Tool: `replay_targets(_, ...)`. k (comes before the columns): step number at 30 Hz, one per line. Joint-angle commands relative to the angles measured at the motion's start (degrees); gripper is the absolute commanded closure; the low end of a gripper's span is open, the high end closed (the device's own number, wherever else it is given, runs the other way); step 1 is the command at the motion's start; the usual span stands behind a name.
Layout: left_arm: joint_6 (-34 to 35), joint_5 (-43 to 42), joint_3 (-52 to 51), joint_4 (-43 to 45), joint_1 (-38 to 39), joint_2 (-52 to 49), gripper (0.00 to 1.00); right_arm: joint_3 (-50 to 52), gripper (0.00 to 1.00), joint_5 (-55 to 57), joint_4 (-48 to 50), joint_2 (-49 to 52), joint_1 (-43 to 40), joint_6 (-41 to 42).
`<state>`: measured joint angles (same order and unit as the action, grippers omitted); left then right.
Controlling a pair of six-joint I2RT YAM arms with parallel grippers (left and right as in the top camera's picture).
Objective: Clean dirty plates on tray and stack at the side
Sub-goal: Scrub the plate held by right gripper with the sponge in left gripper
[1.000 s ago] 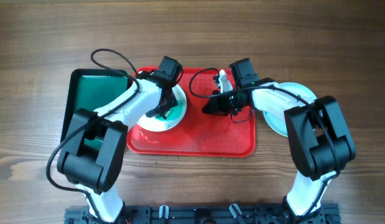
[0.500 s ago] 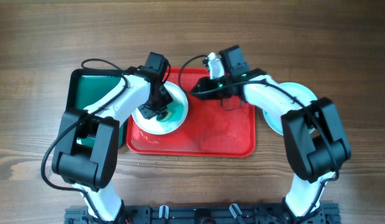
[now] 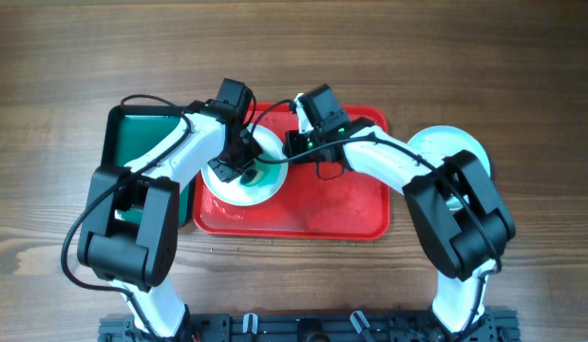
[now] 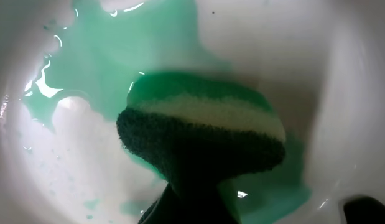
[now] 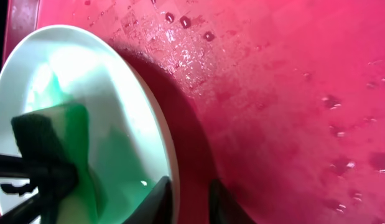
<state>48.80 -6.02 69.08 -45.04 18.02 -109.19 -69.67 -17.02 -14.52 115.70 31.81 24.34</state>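
The right gripper (image 5: 190, 194) is closing down to a narrow gap astride the right-hand rim of the dirty plate (image 5: 127, 118). One finger is sitting inside the bowl and the other outside. A strip of shadowed tray is showing between the rim and the outer finger, so I cannot tell whether the pinch is tight yet.

The left gripper (image 3: 240, 158) is clamping a green-and-white sponge (image 4: 201, 134) by its dark scrub layer. It is pressing the sponge into the green smear (image 4: 117, 56) that is spreading across the plate's floor.

The plate is lying at the left end of the red tray (image 3: 341, 204), whose wet surface is beading with droplets (image 5: 183, 22). A second, pale aqua plate (image 3: 453, 142) is resting on the table at the right of the overhead frame, outside the tray and partly under the right arm. The dark green tray (image 3: 132, 133) is sitting just left of the red one.

Against the earlier overhead frames, the right gripper is arriving from the middle of the tray at the plate's edge. The left gripper is keeping the sponge in nearly the same spot.

This looks like bracing: the right arm is steadying the plate while the left is scrubbing. Cleaning of this plate is under way, and stacking is not yet starting.
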Motion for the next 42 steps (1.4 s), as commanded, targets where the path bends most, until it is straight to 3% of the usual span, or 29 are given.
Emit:
replay_targets(1, 1.22, -1.9, -0.92, -0.11, 0.07, -2.36, 0.96, -0.5, 0.83, 2.62, 0.37, 3.3, 0.28, 3.1)
replay_targets(8, 1.18, -1.84, -0.92, 0.92, 0.07, -2.36, 0.96, -0.5, 0.96, 2.43, -0.61, 3.32, 2.36, 5.05)
replay_targets(12, 1.14, 0.42, -0.92, 1.27, 0.07, -2.36, 0.96, -0.52, 0.96, 2.4, -5.73, 2.34, 1.68, 10.51)
replay_targets(20, -2.12, 1.6, -0.92, 1.77, 0.2, -2.36, 0.96, -0.39, 0.96, 2.4, -14.64, -0.52, -1.05, 10.38)
replay_targets(36, -5.42, 3.37, -0.9, 3.96, 0.24, -2.36, 0.96, -0.17, 0.96, 1.99, -15.39, -0.52, -1.16, 11.23)
replay_targets(42, -12.92, 3.56, -0.7, 4.17, 0.24, -2.36, 0.96, -0.17, 0.96, 1.97, -15.34, -0.52, -1.14, 11.21)
